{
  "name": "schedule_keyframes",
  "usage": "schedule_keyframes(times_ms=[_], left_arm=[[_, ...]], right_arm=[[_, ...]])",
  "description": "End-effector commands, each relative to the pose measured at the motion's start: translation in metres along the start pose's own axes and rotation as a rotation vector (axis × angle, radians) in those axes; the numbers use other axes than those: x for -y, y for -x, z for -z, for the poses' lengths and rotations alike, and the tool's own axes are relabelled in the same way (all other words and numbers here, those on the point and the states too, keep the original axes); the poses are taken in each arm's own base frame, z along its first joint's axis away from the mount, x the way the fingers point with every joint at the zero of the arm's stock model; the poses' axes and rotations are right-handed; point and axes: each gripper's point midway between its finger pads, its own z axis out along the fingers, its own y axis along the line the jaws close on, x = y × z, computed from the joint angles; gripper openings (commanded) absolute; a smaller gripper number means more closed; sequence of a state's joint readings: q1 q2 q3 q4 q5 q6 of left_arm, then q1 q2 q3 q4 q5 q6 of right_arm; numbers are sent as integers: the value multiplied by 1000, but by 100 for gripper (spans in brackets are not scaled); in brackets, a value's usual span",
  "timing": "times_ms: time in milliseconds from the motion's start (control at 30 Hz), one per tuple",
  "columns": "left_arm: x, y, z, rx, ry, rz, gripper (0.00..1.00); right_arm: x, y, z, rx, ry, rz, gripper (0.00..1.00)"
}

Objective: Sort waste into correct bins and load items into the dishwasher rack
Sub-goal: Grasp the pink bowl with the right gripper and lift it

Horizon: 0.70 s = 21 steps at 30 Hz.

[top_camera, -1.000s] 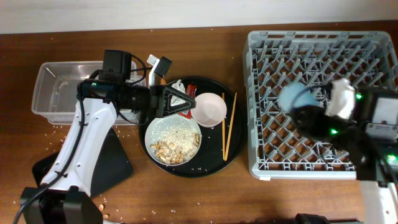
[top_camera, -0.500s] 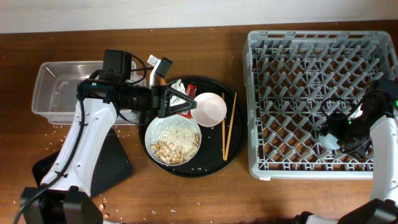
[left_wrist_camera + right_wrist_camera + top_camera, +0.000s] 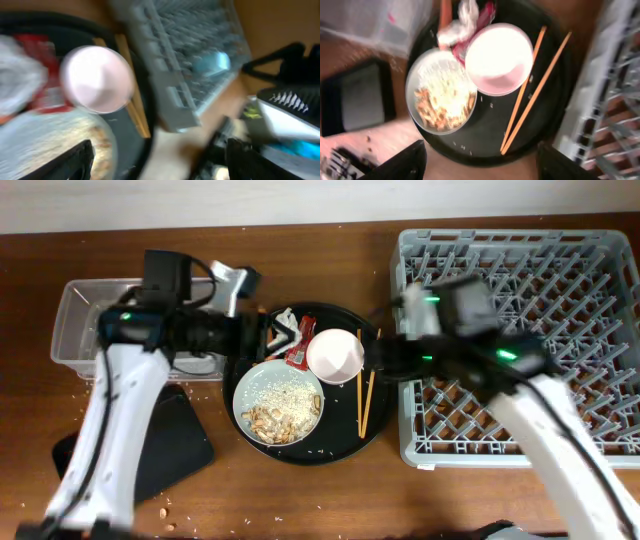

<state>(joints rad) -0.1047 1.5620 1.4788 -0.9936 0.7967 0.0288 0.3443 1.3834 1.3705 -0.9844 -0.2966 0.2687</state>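
The white bowl [image 3: 335,355] sits on the round black tray, with the chopsticks [image 3: 365,390] to its right and the grey plate [image 3: 280,405] of rice and nut scraps at the front left. The red wrapper [image 3: 299,346] and white tissue [image 3: 284,323] lie to the left of the bowl. My left gripper [image 3: 255,338] is open and empty at the tray's left rim. My right gripper [image 3: 385,358] is open and empty above the tray's right side; its view shows the bowl [image 3: 499,59], chopsticks [image 3: 532,92] and plate [image 3: 440,97]. The light-blue cup [image 3: 212,62] lies in the rack [image 3: 520,340].
The clear tub [image 3: 85,330] stands at the left under my left arm. The shallow black tray [image 3: 175,445] lies at the front left. Rice grains and crumbs are scattered on the wooden table around them. The round black tray [image 3: 340,448] touches the rack's left side.
My right arm has swung from the rack's right side to its left edge, over the round tray, with the cup gone from its jaws. My left arm has drawn back slightly left.
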Motion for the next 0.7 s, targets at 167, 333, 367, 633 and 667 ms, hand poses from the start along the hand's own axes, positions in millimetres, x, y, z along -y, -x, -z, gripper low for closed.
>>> schedule_keyframes(times_ms=[167, 333, 367, 633, 667], left_arm=[[14, -3, 183, 432, 761, -91, 99], [16, -4, 185, 436, 760, -92, 99], [15, -4, 184, 436, 760, -92, 99], [15, -4, 184, 435, 760, -92, 99], [16, -4, 184, 435, 760, -92, 99]], right_arm=[[70, -24, -194, -173, -376, -208, 56], [77, -31, -207, -182, -393, -282, 13], [76, -29, -206, -176, -394, -278, 4], [111, 74, 71, 406, -823, -144, 4], [132, 76, 93, 451, -949, -172, 4]])
